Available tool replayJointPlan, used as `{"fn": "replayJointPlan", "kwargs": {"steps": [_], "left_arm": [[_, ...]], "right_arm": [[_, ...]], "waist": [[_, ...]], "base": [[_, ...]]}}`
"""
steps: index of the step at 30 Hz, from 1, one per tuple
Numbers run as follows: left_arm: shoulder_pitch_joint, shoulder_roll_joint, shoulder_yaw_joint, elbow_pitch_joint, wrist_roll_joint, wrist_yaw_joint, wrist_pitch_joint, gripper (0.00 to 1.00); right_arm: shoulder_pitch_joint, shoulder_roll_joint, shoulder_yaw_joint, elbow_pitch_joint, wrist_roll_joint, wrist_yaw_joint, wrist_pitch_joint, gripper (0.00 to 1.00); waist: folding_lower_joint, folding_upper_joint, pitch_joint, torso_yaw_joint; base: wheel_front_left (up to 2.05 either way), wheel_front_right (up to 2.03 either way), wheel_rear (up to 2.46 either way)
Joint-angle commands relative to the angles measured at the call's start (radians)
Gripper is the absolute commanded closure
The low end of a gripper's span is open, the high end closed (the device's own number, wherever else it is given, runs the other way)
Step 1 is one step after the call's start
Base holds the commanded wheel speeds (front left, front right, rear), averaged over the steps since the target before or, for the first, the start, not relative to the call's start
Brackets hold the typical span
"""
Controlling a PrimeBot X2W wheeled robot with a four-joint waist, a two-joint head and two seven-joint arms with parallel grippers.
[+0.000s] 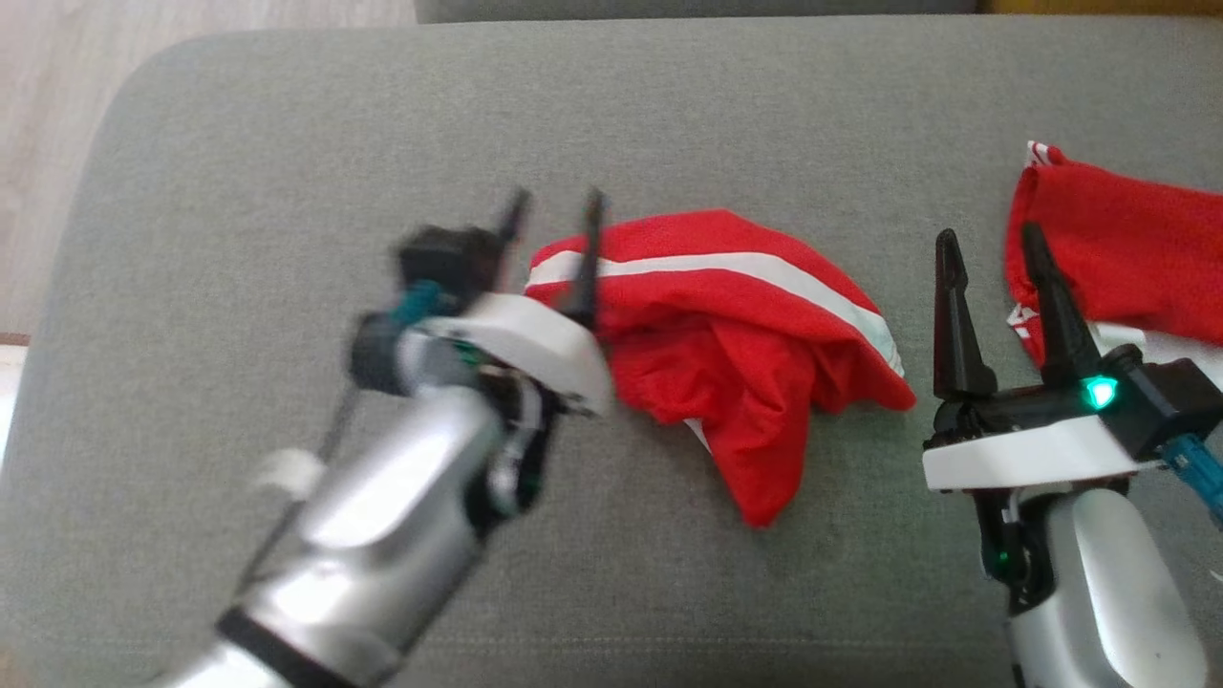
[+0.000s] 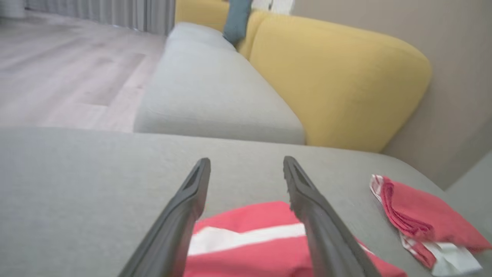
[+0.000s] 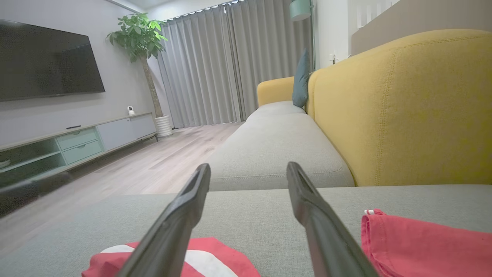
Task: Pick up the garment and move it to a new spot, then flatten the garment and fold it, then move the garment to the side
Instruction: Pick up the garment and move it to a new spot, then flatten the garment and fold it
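A red garment [image 1: 736, 334] with a white stripe lies crumpled in a heap at the middle of the grey cushion [image 1: 287, 143]. It also shows low in the left wrist view [image 2: 250, 238] and in the right wrist view [image 3: 207, 257]. My left gripper [image 1: 554, 215] hovers open at the heap's left edge, blurred, with nothing between its fingers [image 2: 192, 200]. My right gripper [image 1: 989, 253] stands open to the right of the heap, apart from it, fingers [image 3: 307, 200] empty.
A second red garment [image 1: 1118, 248], folded, lies at the cushion's right edge, just right of my right gripper, seen too in the left wrist view [image 2: 423, 219]. A yellow sofa back [image 3: 403, 107] rises behind the cushions. Wooden floor [image 1: 57, 96] lies past the cushion's left edge.
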Motion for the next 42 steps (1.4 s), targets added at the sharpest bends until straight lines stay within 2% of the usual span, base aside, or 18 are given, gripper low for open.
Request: {"fn": "replayJointPlan", "kwargs": {"steps": [1,6,11,16,21,28,34,42], "left_arm": [[0.004,0.051,0.091,-0.060,0.039,-0.011,-0.013,0.00],[0.109,0.138,0.236,-0.160,0.160,-0.050,-0.013,0.00],[0.232,0.158,0.348,-0.223,0.233,-0.072,-0.013,0.00],[0.358,0.112,0.474,-0.269,0.289,-0.101,-0.013,0.00],[0.395,0.063,0.539,-0.267,0.352,-0.153,-0.013,0.00],[0.400,0.014,0.590,-0.240,0.411,-0.213,-0.013,0.00],[0.400,-0.016,0.609,-0.217,0.443,-0.252,-0.013,0.00],[0.390,-0.045,0.627,-0.198,0.473,-0.289,-0.013,0.00]], "right_arm": [[-0.006,-0.001,0.026,-0.028,-0.004,0.006,-0.006,0.00],[0.009,-0.001,0.025,-0.019,-0.002,0.006,-0.009,0.00],[0.016,-0.001,0.022,-0.014,0.000,0.006,-0.011,0.00],[0.025,-0.001,-0.001,-0.011,-0.005,0.006,-0.007,0.00],[0.018,-0.001,-0.034,0.006,-0.005,0.006,0.006,0.00],[-0.007,-0.001,-0.095,0.135,0.063,0.006,0.079,0.00],[-0.039,-0.001,-0.077,0.275,0.130,0.006,0.134,0.00],[-0.095,-0.001,-0.060,0.396,0.064,0.006,0.136,0.00]], "waist": [[0.0000,0.0000,-0.008,0.010],[0.0000,0.0000,-0.022,0.025],[0.0000,0.0000,-0.031,0.030],[0.0000,0.0000,-0.028,0.042],[0.0000,0.0000,-0.020,0.053],[0.0000,0.0000,-0.001,0.058],[0.0000,0.0000,0.015,0.057],[0.0000,0.0000,0.039,0.064]], "base": [[0.00,0.00,0.00],[0.00,0.00,0.00],[0.00,0.00,0.00],[0.00,0.00,0.00],[0.00,0.00,0.00],[0.00,0.00,0.00],[0.00,0.00,0.00],[0.00,0.00,0.00]]}}
